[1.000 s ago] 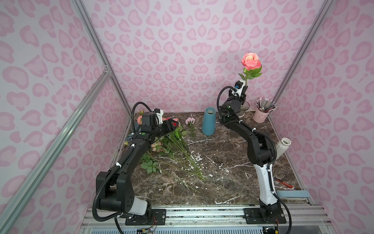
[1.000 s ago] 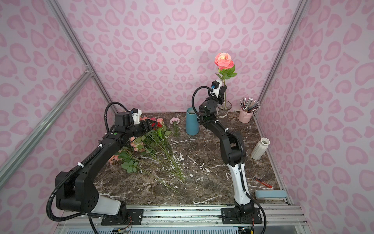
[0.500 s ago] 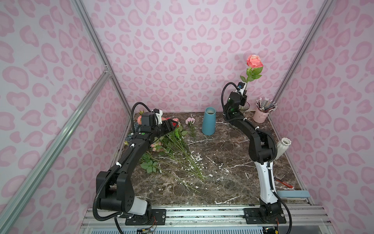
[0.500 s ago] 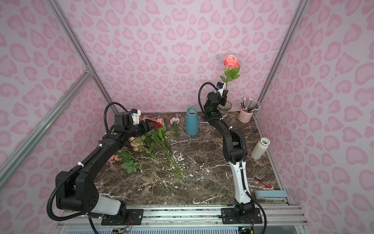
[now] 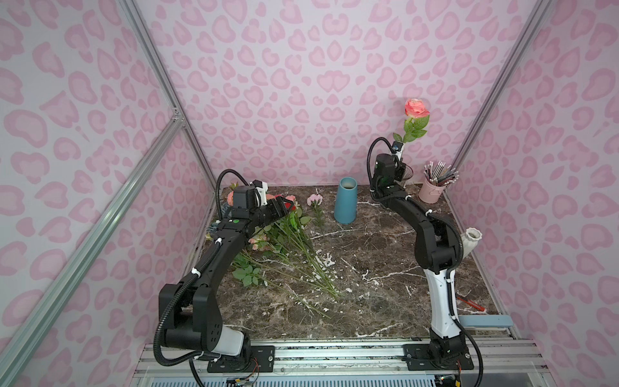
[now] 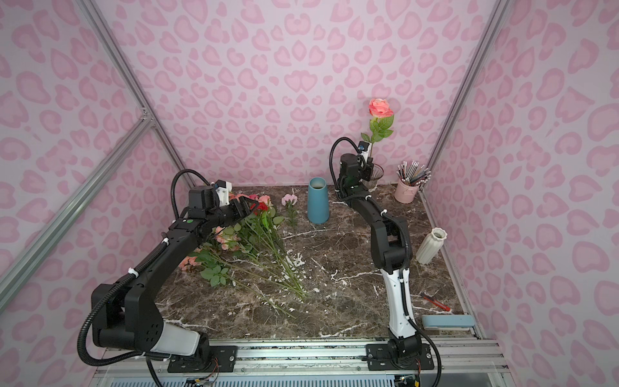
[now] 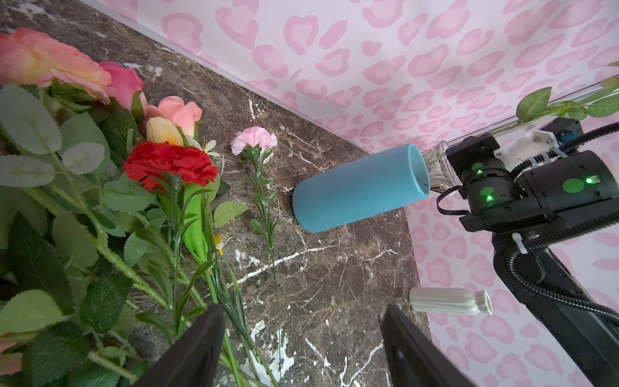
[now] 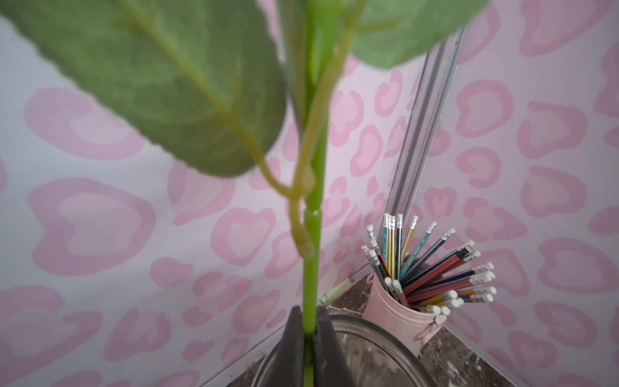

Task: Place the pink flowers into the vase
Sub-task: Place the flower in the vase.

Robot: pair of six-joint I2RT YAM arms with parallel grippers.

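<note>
The right gripper (image 8: 310, 323) clamps the pink rose stem (image 8: 313, 261) at the glass vase (image 8: 385, 331); the left gripper (image 7: 303, 310) gapes near loose flowers (image 7: 174, 112).

Three vases (image 5: 345, 201), one pencil cup (image 5: 432, 193), one red carnation (image 7: 170, 166), one held rose (image 5: 415, 109)

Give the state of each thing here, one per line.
salmon-pink rose: upright, clamped at the glass vase
right gripper: shut on salmon-pink rose
left gripper: open, empty
flower pile: lying on the table
blue vase: upright, no flowers in it
pencil cup: upright, full
</note>
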